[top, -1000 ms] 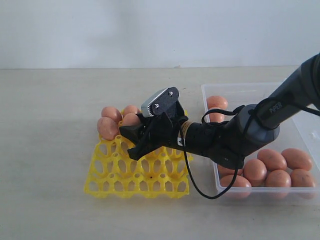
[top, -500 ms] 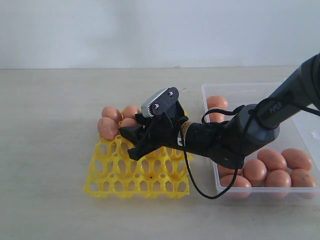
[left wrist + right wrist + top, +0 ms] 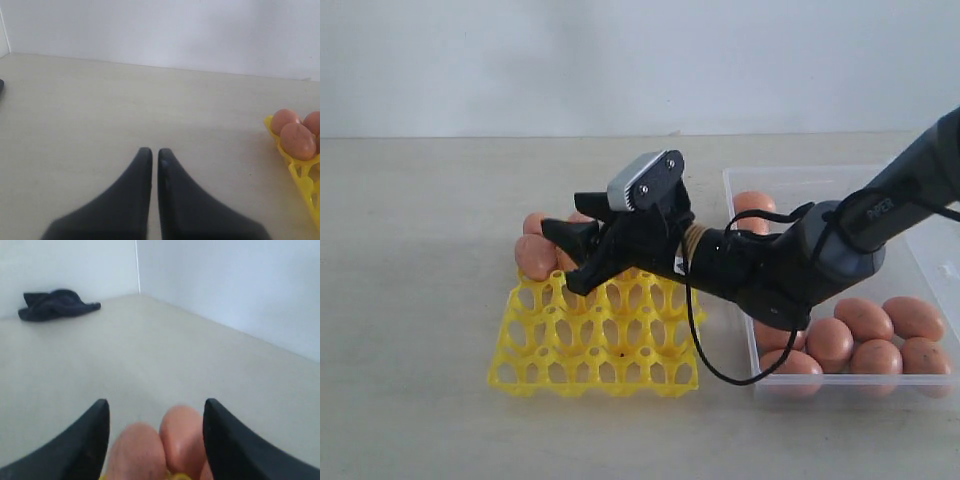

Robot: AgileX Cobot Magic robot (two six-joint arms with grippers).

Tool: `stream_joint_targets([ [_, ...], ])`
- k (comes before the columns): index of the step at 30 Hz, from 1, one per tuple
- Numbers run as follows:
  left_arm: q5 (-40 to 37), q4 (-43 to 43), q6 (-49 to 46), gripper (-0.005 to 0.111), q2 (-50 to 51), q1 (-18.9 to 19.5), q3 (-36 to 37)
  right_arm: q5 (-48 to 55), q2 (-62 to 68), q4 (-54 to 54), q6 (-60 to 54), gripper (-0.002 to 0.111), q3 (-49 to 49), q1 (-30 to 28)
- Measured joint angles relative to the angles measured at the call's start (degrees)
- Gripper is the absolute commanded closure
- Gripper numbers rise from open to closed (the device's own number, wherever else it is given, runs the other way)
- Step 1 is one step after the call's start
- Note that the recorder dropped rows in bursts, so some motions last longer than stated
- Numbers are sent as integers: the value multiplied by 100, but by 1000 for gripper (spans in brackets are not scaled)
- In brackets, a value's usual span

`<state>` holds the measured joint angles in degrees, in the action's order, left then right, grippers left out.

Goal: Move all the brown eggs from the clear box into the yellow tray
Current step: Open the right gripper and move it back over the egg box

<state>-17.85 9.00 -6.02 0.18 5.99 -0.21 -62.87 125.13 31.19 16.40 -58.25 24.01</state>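
The pale tabletop (image 3: 420,300) fills the exterior view below a white wall. The right arm (image 3: 800,265), dark, with a black cable (image 3: 695,345) looping under it, reaches from the right edge of the frame across the middle towards the left.

The clear box (image 3: 840,190) sits at the right of the frame, its near left corner partly hidden by the arm. Just beside it, left of centre, lies the yellow tray (image 3: 600,350), most of its cups bare.

The right tool (image 3: 563,256) hangs above the tray's upper left corner with a grey camera block (image 3: 642,180) on top. Its two black fingers stand well apart and grip nothing; in the right wrist view two eggs show low between them, below the tips. The left tool (image 3: 154,151) appears only in its own wrist view, over bare tabletop. Its fingers are drawn together with only a thin slit between them, and nothing is in it.

Of the brown eggs (image 3: 865,320), a cluster lies in the box at the lower right of the frame, and two more sit at its upper left corner, behind the arm. A few fill cups at the tray's upper left corner, partly covered by the tool.

A dark cloth (image 3: 55,304) lies at the upper left of the right wrist view.
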Motion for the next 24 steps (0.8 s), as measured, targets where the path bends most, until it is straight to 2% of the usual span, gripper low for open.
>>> stream_joint_targets([
  [4, 0, 0, 0, 103, 0, 0, 0, 207, -688, 0, 392, 109, 0, 0],
  [8, 0, 0, 0, 103, 0, 0, 0, 1828, -1714, 0, 529, 108, 0, -136],
  [14, 0, 0, 0, 103, 0, 0, 0, 6156, -2818, -27, 179, 108, -35, -865],
  [16, 0, 0, 0, 103, 0, 0, 0, 7726, -2929, -170, 156, 108, -35, -1222],
  [18, 0, 0, 0, 103, 0, 0, 0, 8855, -2915, -573, -85, 108, -35, -1519],
  [21, 0, 0, 0, 103, 0, 0, 0, 9383, -2798, -1836, -1228, 105, -35, -1685],
  [24, 0, 0, 0, 103, 0, 0, 0, 9537, -2568, -3525, -2621, 83, -215, -1685],
])
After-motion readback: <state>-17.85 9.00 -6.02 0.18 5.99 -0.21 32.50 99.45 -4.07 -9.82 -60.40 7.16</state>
